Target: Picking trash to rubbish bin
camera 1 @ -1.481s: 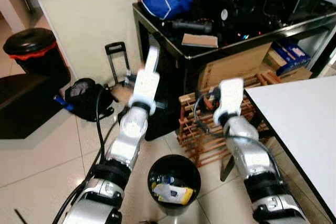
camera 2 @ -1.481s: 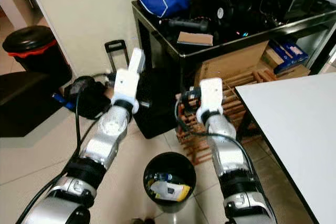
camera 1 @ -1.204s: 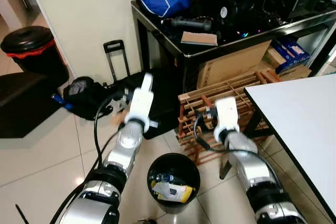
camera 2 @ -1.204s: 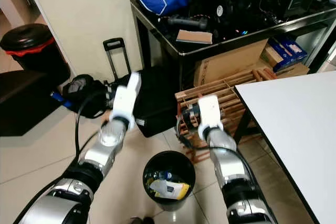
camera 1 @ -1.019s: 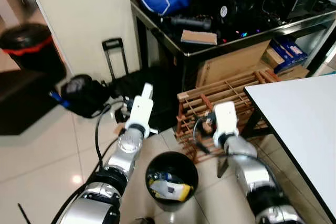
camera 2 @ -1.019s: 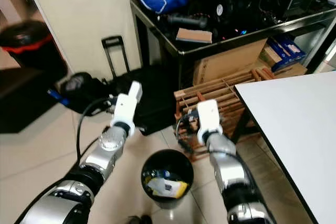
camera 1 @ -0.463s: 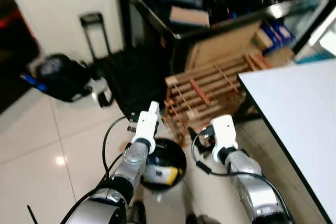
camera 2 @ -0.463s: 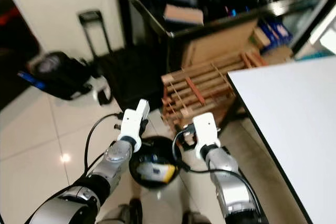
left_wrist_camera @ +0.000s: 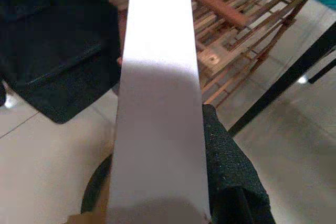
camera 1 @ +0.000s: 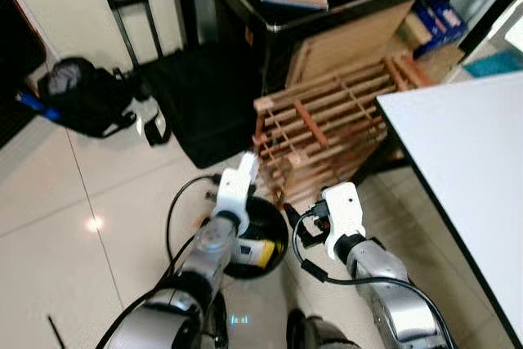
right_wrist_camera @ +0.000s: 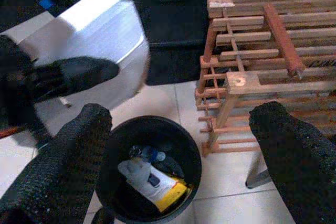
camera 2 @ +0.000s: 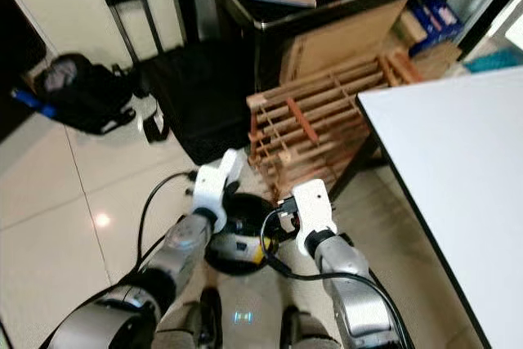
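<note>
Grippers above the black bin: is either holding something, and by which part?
The left gripper pinches a flat white sheet across its face; the right gripper is open, empty.

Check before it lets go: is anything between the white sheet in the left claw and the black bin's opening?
Nothing visible. The left claw grips the white sheet close above the black bin, whose mouth is open and lidless; the right claw hangs open beside it.
</note>
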`<state>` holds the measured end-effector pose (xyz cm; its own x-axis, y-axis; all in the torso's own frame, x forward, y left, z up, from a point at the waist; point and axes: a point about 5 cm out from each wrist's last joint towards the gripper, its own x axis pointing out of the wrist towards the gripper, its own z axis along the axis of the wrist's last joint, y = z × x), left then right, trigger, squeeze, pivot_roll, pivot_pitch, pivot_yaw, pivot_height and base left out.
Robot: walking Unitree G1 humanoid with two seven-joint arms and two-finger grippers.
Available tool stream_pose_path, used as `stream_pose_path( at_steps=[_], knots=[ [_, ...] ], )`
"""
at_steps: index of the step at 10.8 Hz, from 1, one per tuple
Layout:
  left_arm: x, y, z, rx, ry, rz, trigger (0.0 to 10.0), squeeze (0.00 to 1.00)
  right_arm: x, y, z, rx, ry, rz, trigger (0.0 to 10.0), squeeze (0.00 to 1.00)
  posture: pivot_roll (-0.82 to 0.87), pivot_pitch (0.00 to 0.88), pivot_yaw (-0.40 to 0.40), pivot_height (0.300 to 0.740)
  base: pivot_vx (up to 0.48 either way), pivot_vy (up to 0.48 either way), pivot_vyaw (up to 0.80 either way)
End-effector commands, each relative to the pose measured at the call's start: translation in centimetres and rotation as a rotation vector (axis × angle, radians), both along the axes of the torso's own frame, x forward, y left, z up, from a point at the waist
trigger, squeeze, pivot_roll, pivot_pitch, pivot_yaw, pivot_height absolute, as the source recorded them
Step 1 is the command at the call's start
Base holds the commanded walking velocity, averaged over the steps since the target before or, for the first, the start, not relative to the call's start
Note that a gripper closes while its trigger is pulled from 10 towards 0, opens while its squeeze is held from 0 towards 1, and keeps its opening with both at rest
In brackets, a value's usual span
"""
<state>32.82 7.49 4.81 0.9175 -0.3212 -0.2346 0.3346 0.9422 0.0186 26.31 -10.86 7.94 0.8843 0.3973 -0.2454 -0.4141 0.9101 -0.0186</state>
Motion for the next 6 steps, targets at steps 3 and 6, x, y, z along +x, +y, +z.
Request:
stream_pose_path(
  at_steps=[3,6],
  knots=[
    [-0.1,-1.6,0.3,-0.013,-0.002,-0.097,10.0,0.00,-0.6,-0.2,0.0,0.014,0.029,-0.016,10.0,0.00,-0.15,0.320,-0.041,0.740,0.000,0.000,0.00],
    [-0.2,-2.5,0.6,-0.044,0.000,-0.144,10.0,0.00,-0.6,-0.1,0.1,0.016,0.035,-0.022,10.0,0.00,-0.15,0.321,-0.037,0.740,0.000,0.000,0.00]
  ],
)
